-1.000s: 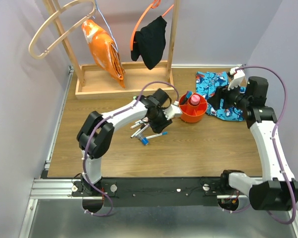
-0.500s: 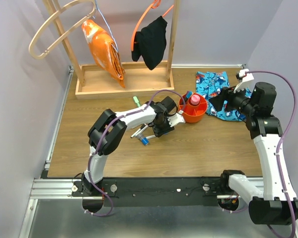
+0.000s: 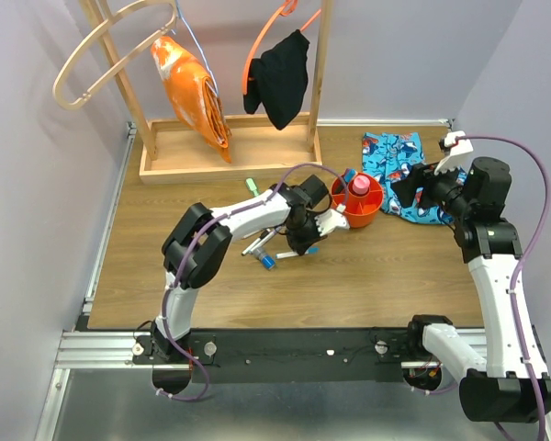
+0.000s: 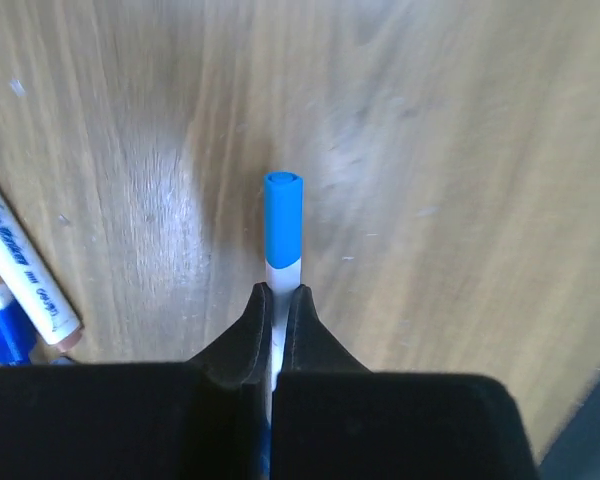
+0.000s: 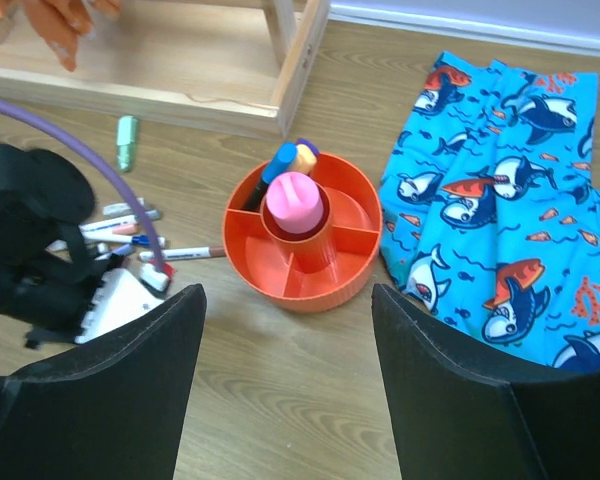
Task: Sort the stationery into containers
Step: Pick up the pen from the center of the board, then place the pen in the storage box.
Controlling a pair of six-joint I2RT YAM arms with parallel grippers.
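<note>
My left gripper (image 4: 282, 292) is shut on a white pen with a blue cap (image 4: 283, 215), low over the wood; its capped end sticks out past the fingertips. From above, that gripper (image 3: 308, 241) sits just left of the round orange tub (image 3: 358, 220), beside several loose pens (image 3: 262, 246). The tub (image 5: 355, 260) has dividers, a pink tube (image 5: 293, 200) in its centre cup and a blue marker (image 5: 280, 160) in a back compartment. My right gripper (image 5: 285, 295) hangs open and empty above the table, right of the tub (image 3: 411, 188).
A blue shark-print cloth (image 5: 500, 200) lies right of the tub. A small green item (image 5: 127, 140) lies near the wooden rack base (image 3: 225, 152), where an orange bag and black garment hang. Another white marker (image 4: 25, 270) lies left of the held pen.
My left gripper has shut on the blue-capped pen after settling down among the pens. The right arm has drawn back a little to the right and stayed open.
</note>
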